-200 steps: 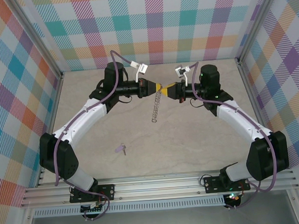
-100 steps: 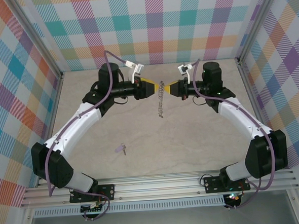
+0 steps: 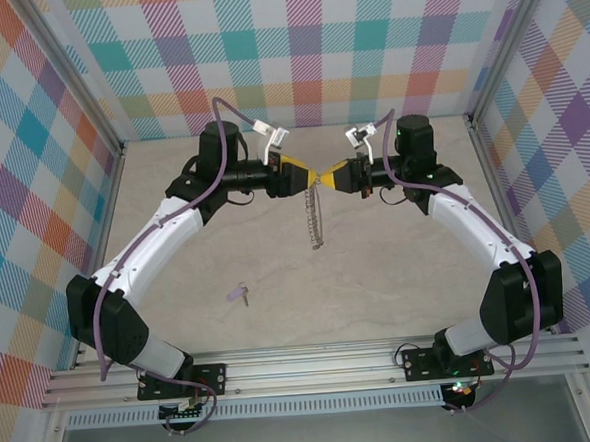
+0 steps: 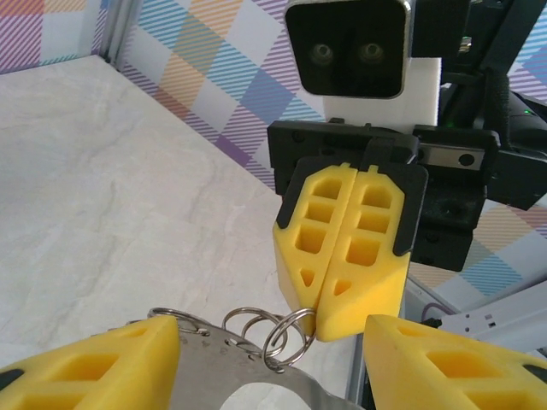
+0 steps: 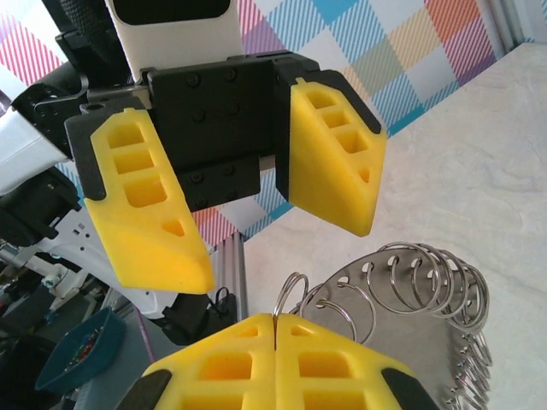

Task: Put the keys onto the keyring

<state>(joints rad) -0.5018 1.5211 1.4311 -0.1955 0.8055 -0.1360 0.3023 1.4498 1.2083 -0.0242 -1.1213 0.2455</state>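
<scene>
Overhead, key (image 3: 242,293) lies apart from dangling keyring (image 3: 314,218).

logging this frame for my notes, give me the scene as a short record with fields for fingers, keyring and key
left fingers: open, facing the right fingers, gripping nothing
right fingers: shut, pinching the keyring's top ring
keyring: silvery flat metal plate with small rings along its edge, hanging from the right fingers
key: small lilac-headed key, lying loose on the pale marbled table, not on the keyring
</scene>
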